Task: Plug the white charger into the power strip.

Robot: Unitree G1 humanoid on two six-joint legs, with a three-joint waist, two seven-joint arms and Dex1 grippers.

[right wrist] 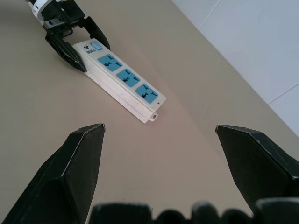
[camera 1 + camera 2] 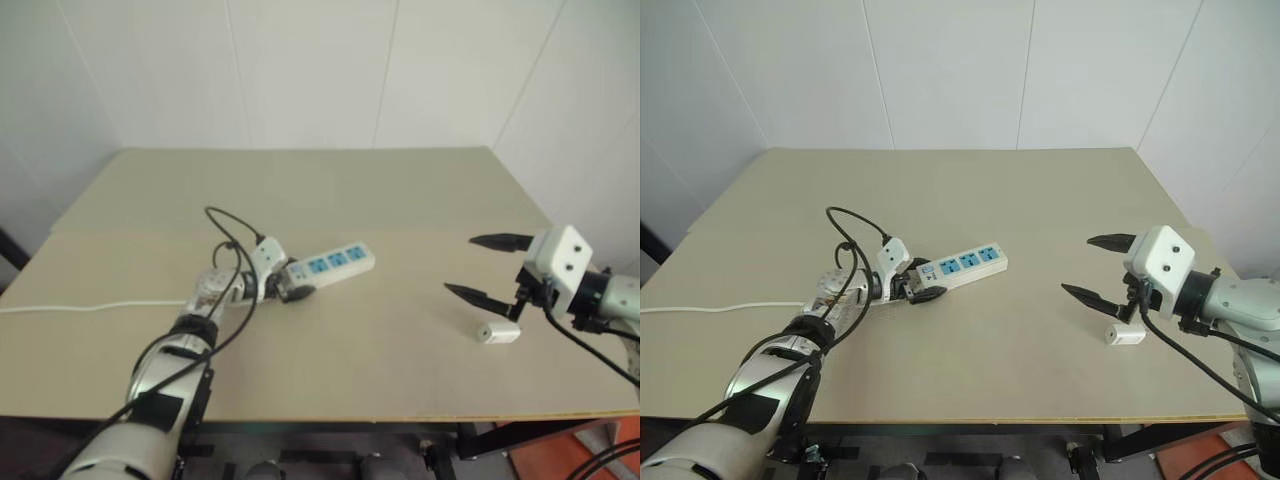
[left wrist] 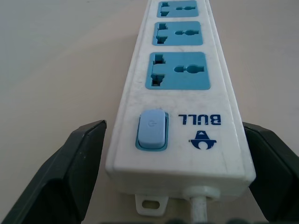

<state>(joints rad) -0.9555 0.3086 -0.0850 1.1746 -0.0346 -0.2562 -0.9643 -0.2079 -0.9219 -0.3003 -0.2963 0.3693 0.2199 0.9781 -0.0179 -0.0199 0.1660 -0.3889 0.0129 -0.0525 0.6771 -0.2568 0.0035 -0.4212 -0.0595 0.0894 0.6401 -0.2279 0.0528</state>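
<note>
On the beige table (image 2: 400,190), near the middle, lies the power strip (image 2: 335,262), a long white bar with three blue socket faces in a row. My left gripper (image 2: 283,282) is at its cord end. Its jaws stand wide apart, one black finger (image 3: 60,177) on each long side of the strip's end, where the pale blue switch (image 3: 151,129) and the printed brand mark sit. From the left wrist view only the left of the two fingers shows a narrow gap to the strip's wall; I cannot tell for certain whether either one touches it. The jaws bracket the strip but are not clamped on it. A thin white cord (image 2: 90,306) leaves that end and runs away across the table toward my left.

My right gripper (image 2: 487,268) hangs above the table on my right side, well apart from the strip. Its jaws are spread wide, with the two black fingers (image 2: 503,241) pointing toward the middle of the table. Nothing lies between them and they touch nothing.

The white charger (image 2: 497,332), a small rounded white block, lies on the table surface just below and beside the lower finger of my right gripper, not gripped. It is well apart from the power strip, and all three sockets are unoccupied
</note>
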